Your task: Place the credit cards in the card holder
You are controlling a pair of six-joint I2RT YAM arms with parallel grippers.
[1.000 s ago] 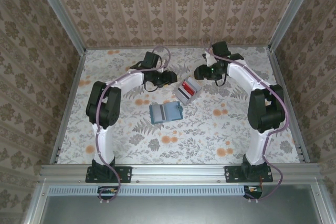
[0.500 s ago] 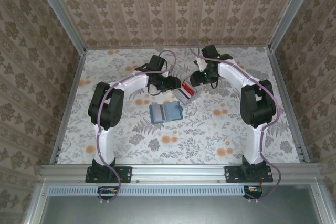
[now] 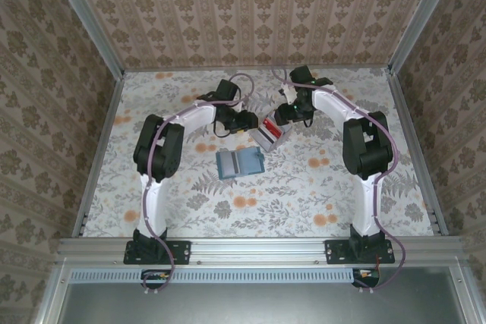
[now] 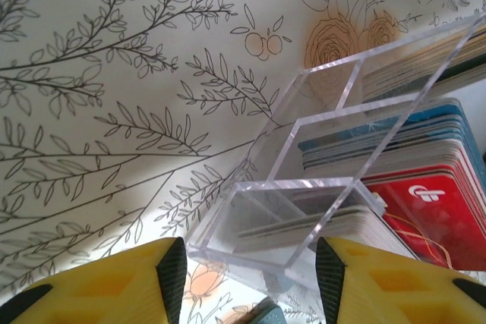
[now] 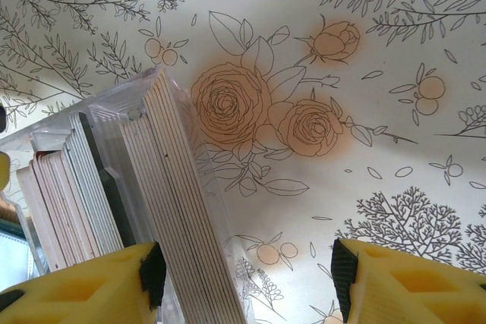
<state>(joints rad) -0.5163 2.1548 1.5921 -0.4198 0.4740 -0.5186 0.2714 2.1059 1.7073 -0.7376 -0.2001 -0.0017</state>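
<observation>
Credit cards (image 3: 271, 131): filed in clear divided tray (image 4: 319, 187), far-centre worktop (image 3: 304, 187), edges exposed for picking. Card holder (image 3: 240, 162): opened flat just nearer, likely to receive. Left pincer (image 4: 249, 257), right pincer (image 5: 247, 259): both spread, empty, flanking tray.

Table (image 3: 319, 187) is covered w/ white cloth, printed w/ grey leaves & orange roses. Card holder (image 3: 240, 162) is seen teal-blue, paler grey inside. Credit cards (image 3: 272, 133) are coloured red & grey-white. Walls (image 3: 243, 13) are papered beige damask.

Floral-patterned worktop (image 3: 304, 195) bearing the open teal card holder (image 3: 240, 162) at centre and, just far-right, a clear tray (image 4: 334, 116) of credit cards (image 4: 425, 202).
</observation>
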